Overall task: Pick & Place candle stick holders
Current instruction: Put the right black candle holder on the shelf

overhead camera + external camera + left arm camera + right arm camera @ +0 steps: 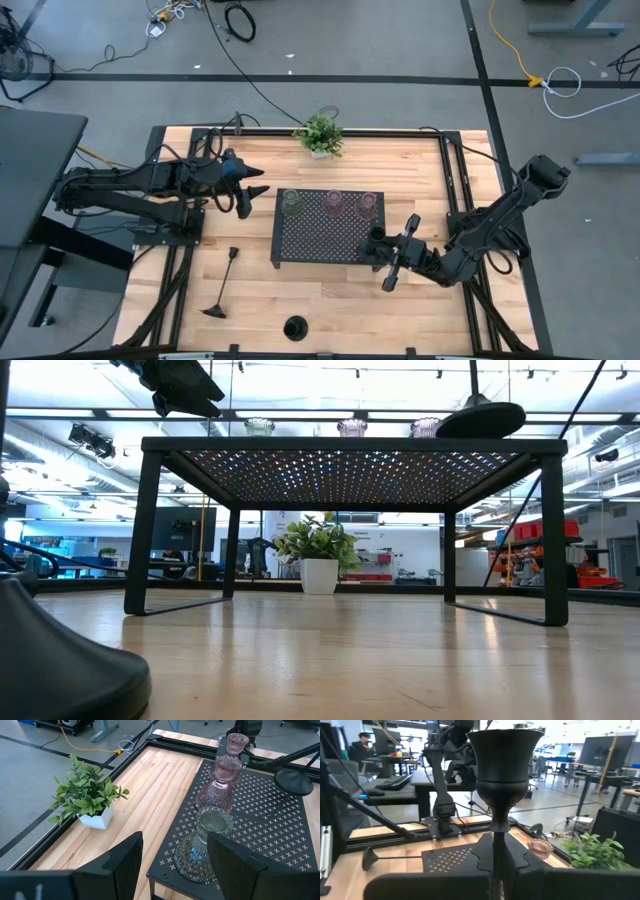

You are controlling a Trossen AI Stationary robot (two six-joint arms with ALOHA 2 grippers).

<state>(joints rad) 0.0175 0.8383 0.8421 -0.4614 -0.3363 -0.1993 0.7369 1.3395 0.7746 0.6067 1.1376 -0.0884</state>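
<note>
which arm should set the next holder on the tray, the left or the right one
Right. The right gripper is shut on a tall black thin-stemmed candle holder at the black perforated rectangular tray's right edge. The left gripper is open and holds nothing, beside the greenish glass holder.

two dark jointed arms, black cables along links; left gripper (pixel 172 865) with broad matte black fingers (pixel 125 860).

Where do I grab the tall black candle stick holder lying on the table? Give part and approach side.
Grip the lying candle stick holder by the middle of its thin stem, coming straight down from above, fingers across it. It lies flat on the table, wood clear on both sides; its cone base looks too wide.
</note>
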